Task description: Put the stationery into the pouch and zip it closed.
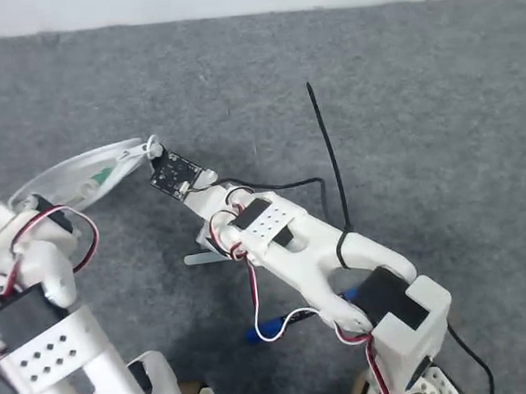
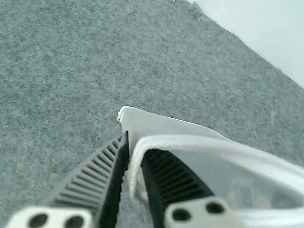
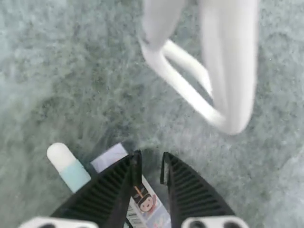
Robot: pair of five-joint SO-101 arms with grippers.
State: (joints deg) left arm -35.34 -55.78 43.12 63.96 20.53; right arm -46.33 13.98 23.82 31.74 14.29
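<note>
Pinches the white rim of the clear pouch (image 2: 223, 161) in the left claw (image 2: 135, 148), pressed together on it, apparently raised off the counter (image 1: 421, 98) near its left edge, long axis running toward the centre. Sets the right claw (image 3: 149, 159) mid-counter, just beside the pouch's near end; cannot tell whether pinching or free. Shows a printed stick (image 3: 142, 202) right under that claw, roughly along its line, with a teal-and-white capped piece (image 3: 69, 166) just beside. Finds a blue pen (image 1: 274, 326) nearer the front edge, under the right arm. Probably calls for the right arm, the nearer one.
</note>
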